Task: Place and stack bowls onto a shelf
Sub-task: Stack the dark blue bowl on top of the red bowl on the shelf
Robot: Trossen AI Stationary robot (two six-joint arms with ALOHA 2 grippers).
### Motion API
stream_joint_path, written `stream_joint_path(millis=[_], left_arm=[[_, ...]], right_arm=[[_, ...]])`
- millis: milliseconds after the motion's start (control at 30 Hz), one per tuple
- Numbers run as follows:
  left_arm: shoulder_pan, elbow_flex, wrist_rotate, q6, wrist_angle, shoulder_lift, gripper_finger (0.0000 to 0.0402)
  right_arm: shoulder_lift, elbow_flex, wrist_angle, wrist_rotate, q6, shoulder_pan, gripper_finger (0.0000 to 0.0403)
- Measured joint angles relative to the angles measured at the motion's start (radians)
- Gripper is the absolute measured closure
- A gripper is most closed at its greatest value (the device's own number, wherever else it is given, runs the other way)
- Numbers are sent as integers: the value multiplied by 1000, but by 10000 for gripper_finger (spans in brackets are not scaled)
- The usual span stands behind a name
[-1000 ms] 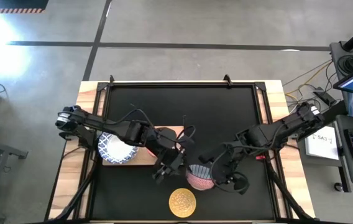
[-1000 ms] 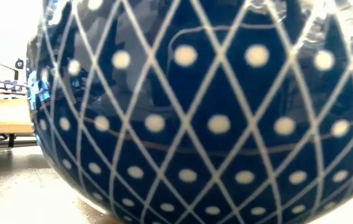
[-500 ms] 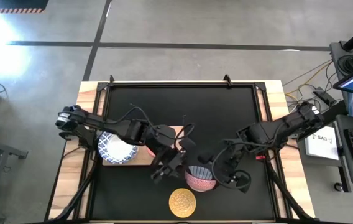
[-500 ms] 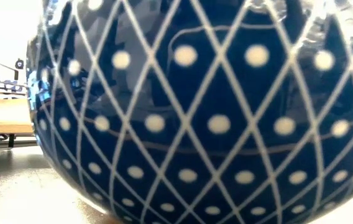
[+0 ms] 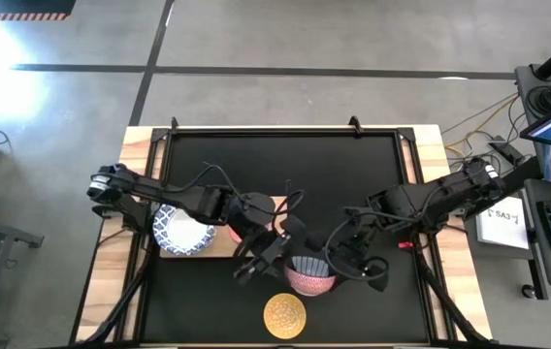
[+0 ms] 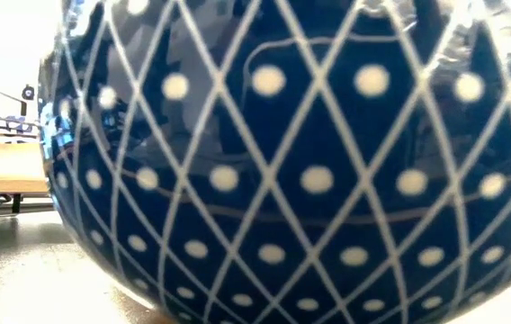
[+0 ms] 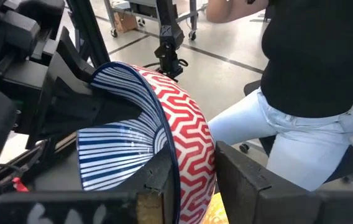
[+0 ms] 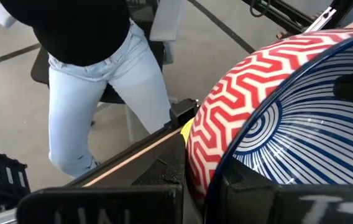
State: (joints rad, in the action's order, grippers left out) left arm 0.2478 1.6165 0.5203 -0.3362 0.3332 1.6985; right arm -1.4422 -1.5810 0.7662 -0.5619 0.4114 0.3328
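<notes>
A red zigzag bowl (image 5: 311, 275) with a blue-striped inside sits near the table's near middle, just beyond a yellow bowl (image 5: 284, 314). My left gripper (image 5: 281, 260) is shut on its left rim and my right gripper (image 5: 340, 264) on its right rim. A white bowl with a blue patterned rim (image 5: 180, 230) rests on the light-wood shelf (image 5: 219, 248) at the left. In the low view, a dark blue bowl with a white lattice (image 6: 291, 162) stands right at the lens and hides the rest. My left gripper (image 7: 189, 186) pinches the red bowl's rim (image 7: 175, 163), one finger (image 7: 155, 196) inside on the blue stripes and one finger (image 7: 251, 186) outside on the red zigzag wall. It comes from the table's left. I cannot tell whether the bowl is clear of the table. My right gripper (image 8: 195, 180) pinches the opposite rim (image 8: 217, 163), one finger (image 8: 257, 193) inside the bowl and one finger (image 8: 139, 165) against the red outer wall. It comes from the table's right.
The yellow bowl lies close below the held bowl, near the table's near edge. The black table top (image 5: 285, 165) shows bare behind both arms. A person in a black top and light jeans (image 7: 301, 93) sits at the table's near side. A keyboard and papers (image 5: 537, 221) are to the right.
My right gripper has shifted a little toward the table's far edge, still shut on the red bowl's rim. My left gripper has edged slightly toward the right. The red bowl has stayed almost where it was between them.
</notes>
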Motion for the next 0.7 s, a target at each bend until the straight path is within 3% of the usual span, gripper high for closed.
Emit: stream_joint_path(millis=[233,567,700], left_arm=[[0,-1,19,15,2,3,353],[0,-2,42,16,5,2,364],[-2,-2,4,17,4,1,370]], right_arm=[[-2,0,-5,1,27,0,382],[3,-1,-63,79,-44,-2,280],[3,-1,-63,123,-42,-8,250]])
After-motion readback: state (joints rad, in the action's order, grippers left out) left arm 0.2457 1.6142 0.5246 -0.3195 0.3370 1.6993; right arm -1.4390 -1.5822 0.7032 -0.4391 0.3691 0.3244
